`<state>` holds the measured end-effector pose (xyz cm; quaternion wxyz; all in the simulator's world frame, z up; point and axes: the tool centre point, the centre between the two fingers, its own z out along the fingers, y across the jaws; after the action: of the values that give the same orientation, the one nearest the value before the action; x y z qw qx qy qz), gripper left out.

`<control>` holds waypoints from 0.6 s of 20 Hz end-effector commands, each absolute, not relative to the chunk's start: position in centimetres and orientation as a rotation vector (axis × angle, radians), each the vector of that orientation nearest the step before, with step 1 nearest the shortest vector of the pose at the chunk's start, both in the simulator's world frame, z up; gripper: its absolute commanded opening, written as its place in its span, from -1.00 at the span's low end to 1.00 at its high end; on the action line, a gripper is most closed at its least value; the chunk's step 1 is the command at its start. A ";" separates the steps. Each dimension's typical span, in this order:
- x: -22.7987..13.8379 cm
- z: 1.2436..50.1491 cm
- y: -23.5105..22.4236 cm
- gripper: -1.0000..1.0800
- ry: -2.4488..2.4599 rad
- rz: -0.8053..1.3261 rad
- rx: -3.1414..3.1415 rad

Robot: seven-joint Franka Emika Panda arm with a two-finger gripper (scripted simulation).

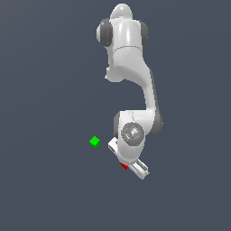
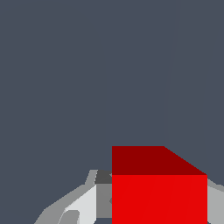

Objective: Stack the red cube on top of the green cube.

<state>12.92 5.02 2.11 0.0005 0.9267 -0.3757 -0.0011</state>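
In the exterior view the red cube [image 1: 124, 166] shows only as a small red patch under the white gripper [image 1: 128, 163], which covers most of it. In the wrist view the red cube [image 2: 159, 192] fills the gap between the two grey fingers [image 2: 87, 203], which press against its two sides. The gripper [image 2: 159, 214] is shut on it. The green cube [image 1: 94, 141] sits alone on the dark grey floor, a short way off toward the exterior view's left and a little higher in that view. It is out of the wrist view.
The white arm [image 1: 131, 72] reaches down from the top of the exterior view over the plain dark grey floor [image 1: 45, 189]. Nothing else lies on the floor.
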 end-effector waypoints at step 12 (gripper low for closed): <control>12.8 9.6 5.0 -1.00 -1.180 -0.001 2.911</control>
<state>12.86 5.04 8.58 0.0001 0.9267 -0.3757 -0.0003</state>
